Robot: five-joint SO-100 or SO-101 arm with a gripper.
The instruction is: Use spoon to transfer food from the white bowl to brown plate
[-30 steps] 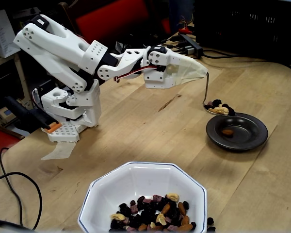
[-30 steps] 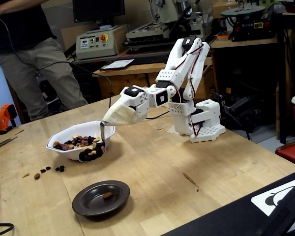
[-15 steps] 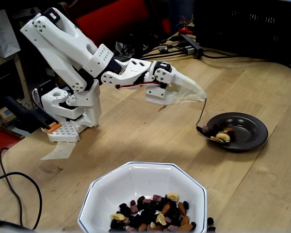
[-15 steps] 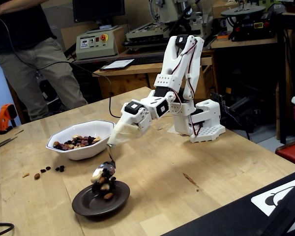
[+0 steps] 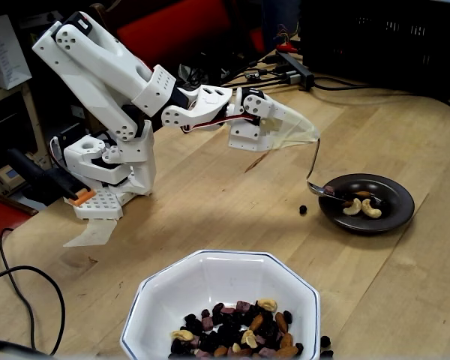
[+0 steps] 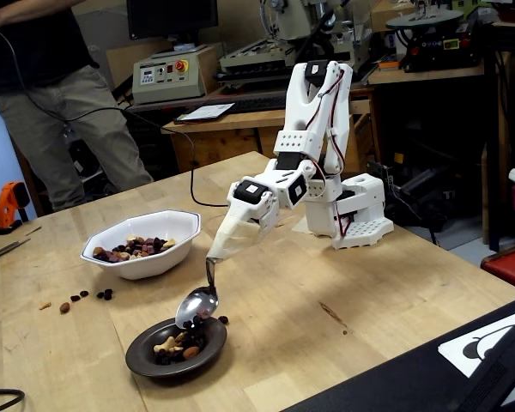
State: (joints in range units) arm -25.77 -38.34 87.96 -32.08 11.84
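Nuts and raisins, the food point(image 6: 137, 249), fill the white bowl point(image 6: 146, 246) at the left of a fixed view, with a few stray pieces point(image 6: 84, 297) on the table point(image 6: 343, 283) at the bowl's seven o'clock. Further right in that view sits the brown plate point(image 6: 176, 347), at about five o'clock from the bowl and well apart from it, now carrying cashews and dark bits. The spoon point(image 6: 197, 303) hangs over the plate's two o'clock edge, bowl end down and tilted, handle rising into the gripper point(image 6: 215, 256); a pale cover hides the fingers, which are clamped on the handle's top. The white arm point(image 6: 313, 112) climbs to its base at the right. In the other fixed view the arm point(image 5: 112, 67) stands at left, the white bowl point(image 5: 221, 289) lies bottom centre with food point(image 5: 240, 337) at its six o'clock side, the gripper point(image 5: 311, 135) reaches right, and the spoon point(image 5: 315, 169) drops to the brown plate point(image 5: 367, 204) at its nine o'clock rim. One dark piece point(image 5: 303, 209) lies on the table just left of the plate.
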